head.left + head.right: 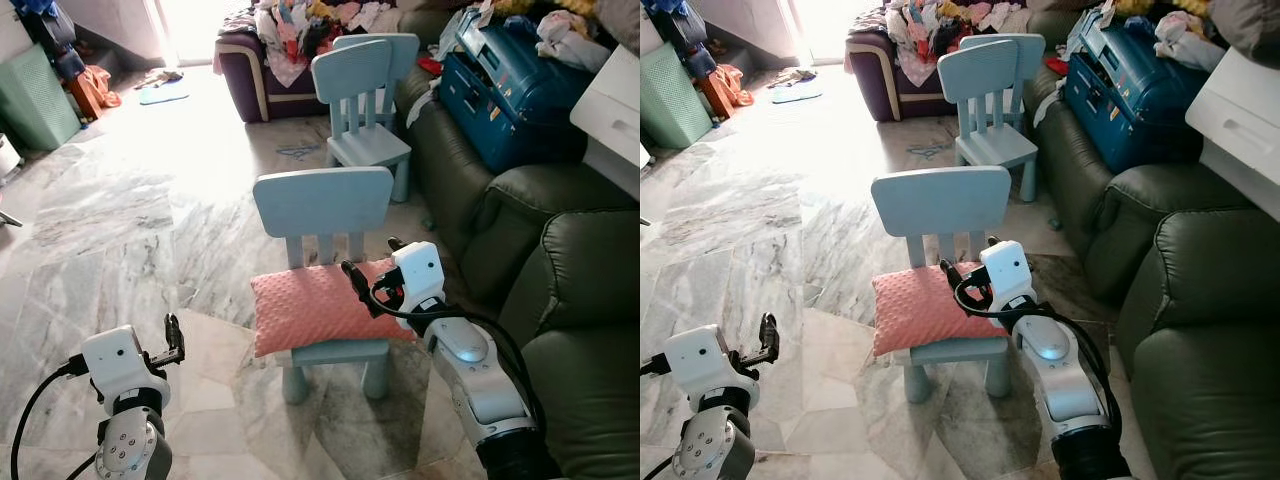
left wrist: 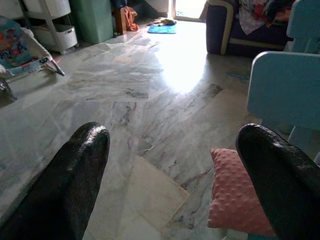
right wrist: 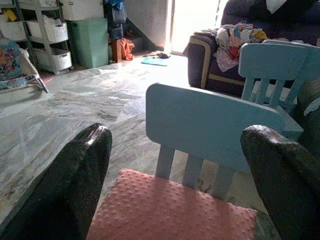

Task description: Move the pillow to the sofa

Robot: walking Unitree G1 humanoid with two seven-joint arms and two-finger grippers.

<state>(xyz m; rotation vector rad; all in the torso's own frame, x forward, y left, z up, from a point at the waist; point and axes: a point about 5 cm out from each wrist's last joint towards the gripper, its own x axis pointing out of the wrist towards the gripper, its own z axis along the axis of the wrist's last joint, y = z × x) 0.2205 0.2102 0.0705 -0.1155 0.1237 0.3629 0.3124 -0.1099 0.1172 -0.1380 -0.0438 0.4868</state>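
Right gripper [image 1: 372,272] is what I watch first: it hangs just above the right end of the pink pillow [image 1: 318,304], its two black fingers spread wide and gripping nothing, as I see well in the right wrist view, where the fingers [image 3: 65,185] stand far apart over the dotted fabric. I see the pillow lying flat on the seat of a small light blue chair [image 1: 322,203], a little crooked, with its left edge reaching past the seat. On my left side the left gripper [image 1: 172,342] is low, over the floor and well apart from the chair, and its fingers are also released; its wrist view catches one corner of the pillow between them. I cannot read any brand, label or writing on the pillow, on the chairs or on the other things; it is all too small or blurred. Next to the chair, on the right, stands the dark green leather sofa [image 1: 570,280], and on it further back lies a blue hard case [image 1: 510,90]. A second light blue chair [image 1: 365,90] stands behind the first one, and beyond it a purple sofa [image 1: 250,75] carries a heap of clothes. Under all this is a floor [image 1: 130,210] of grey veined marble tiles, very bright near the back where daylight falls in. A green bin [image 1: 35,95] stands at the far left.
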